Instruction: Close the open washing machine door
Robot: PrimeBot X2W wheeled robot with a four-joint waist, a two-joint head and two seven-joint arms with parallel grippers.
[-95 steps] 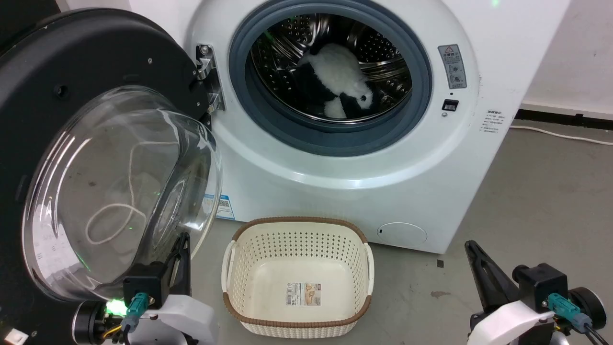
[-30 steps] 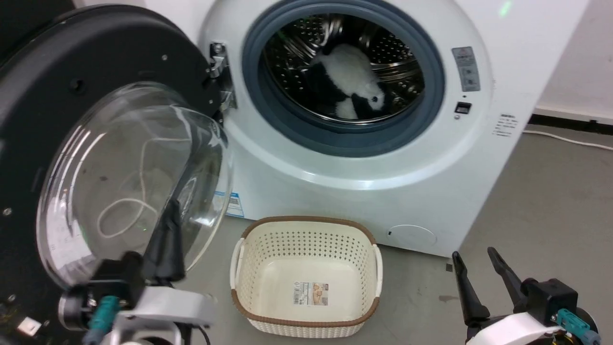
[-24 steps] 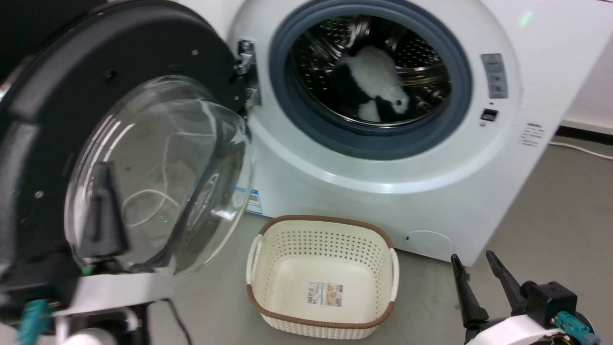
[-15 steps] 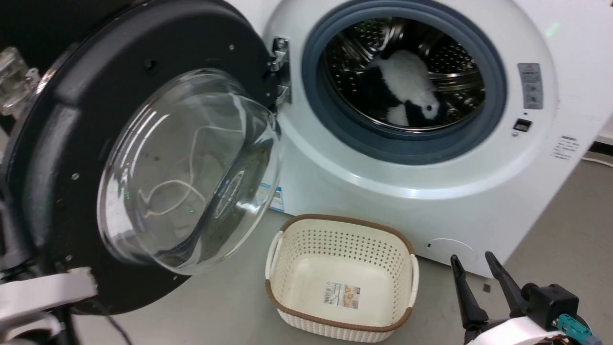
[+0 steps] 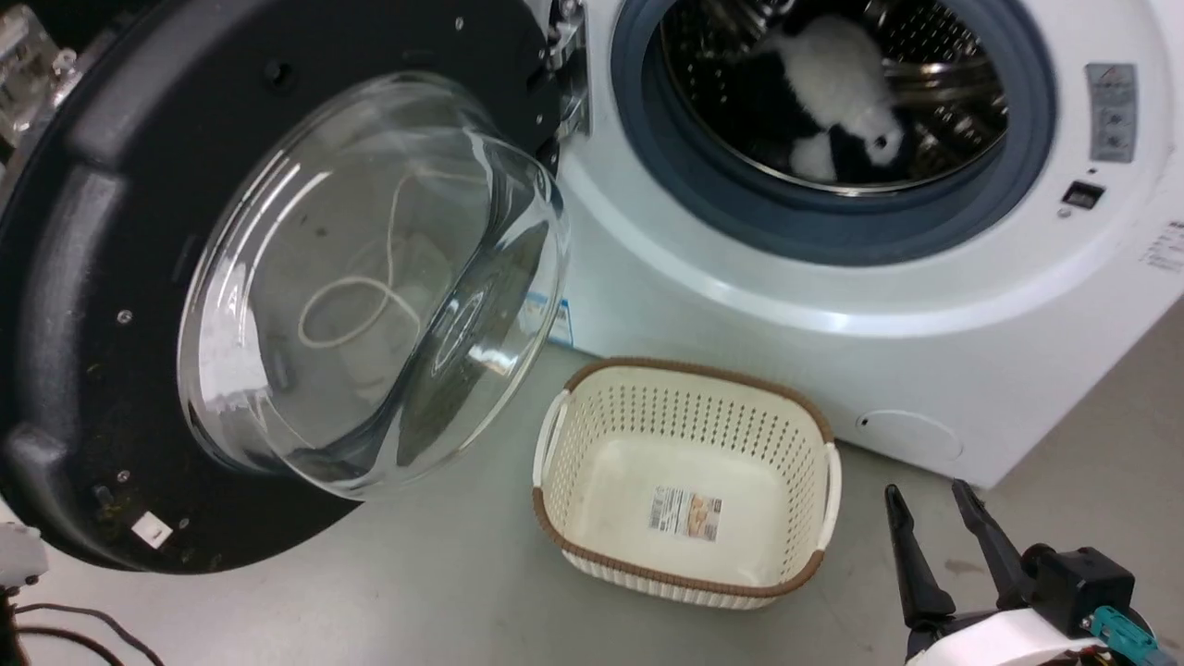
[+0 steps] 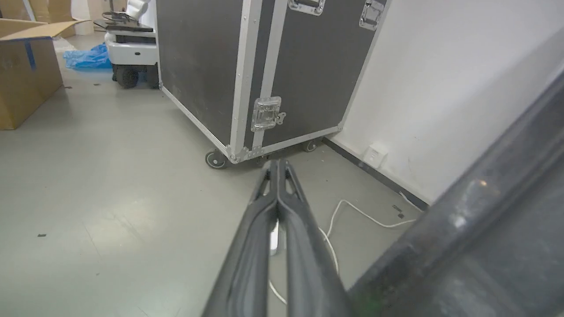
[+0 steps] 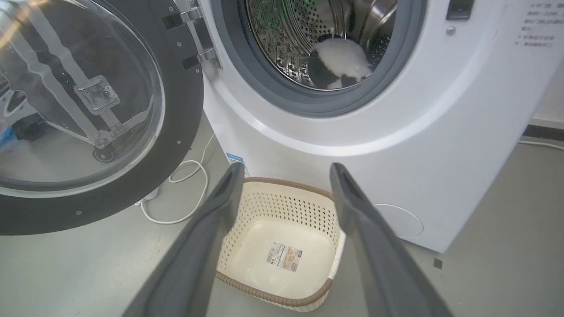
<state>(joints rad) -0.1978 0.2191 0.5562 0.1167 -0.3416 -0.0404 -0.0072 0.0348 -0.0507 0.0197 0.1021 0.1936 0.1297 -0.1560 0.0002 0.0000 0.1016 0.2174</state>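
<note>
Door [image 5: 370, 277] stands wide open, left of drum [image 5: 962, 111]. Left gripper [image 6: 277, 166] closed, empty, beside what looks like door's rim. Right gripper [image 5: 927, 495] open, near basket [image 5: 694, 412].

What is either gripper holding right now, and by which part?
Nothing is held. The left gripper is shut with nothing between its fingers, the right gripper is open and empty; neither grips the washing machine door.

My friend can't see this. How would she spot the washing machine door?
Find the big white washing machine; on its left side, a metal hinge holds the washing machine door, swung wide open. It is the large round disc with a black rim and a bulging clear glass bowl at its centre, unlike the grey ring around the steel drum.
</note>
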